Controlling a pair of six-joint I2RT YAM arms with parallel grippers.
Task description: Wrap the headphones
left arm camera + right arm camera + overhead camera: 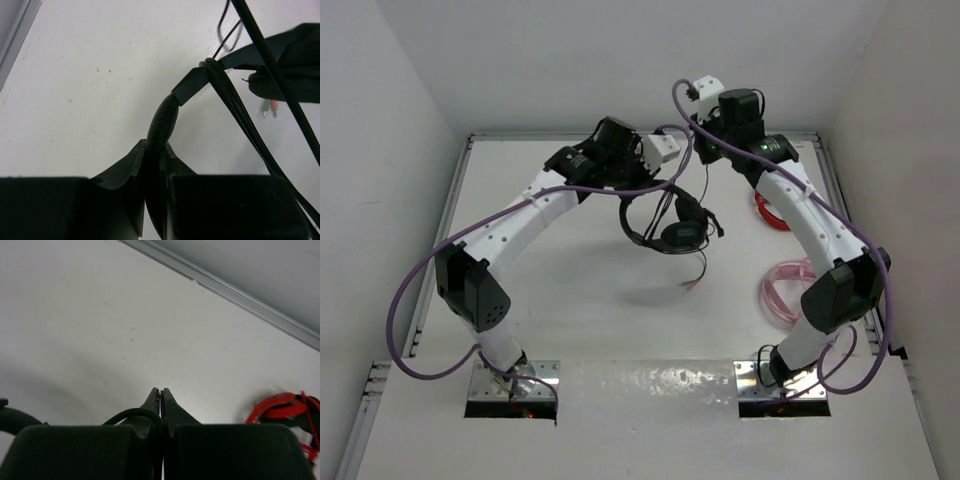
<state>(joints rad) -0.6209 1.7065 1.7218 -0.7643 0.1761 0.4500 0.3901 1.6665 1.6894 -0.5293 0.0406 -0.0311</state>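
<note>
Top external: headphones hang above the table | my left gripper clamps the headband | my right gripper pinches the cable | risk: thin cable slips my pinch, turns on band slacken.

- headphones: earcup at upper right of left wrist view, blurred, cut by frame edge; headband vanishes between the closed fingers of left gripper.
- plugs: right of centre, blurred, shape unreadable.
- cable: loop at lower centre, end lost at the pinched right gripper.
- red headset: lower right, blurred, cut off.
- pink coil: right of top view, partly behind right arm.
</note>
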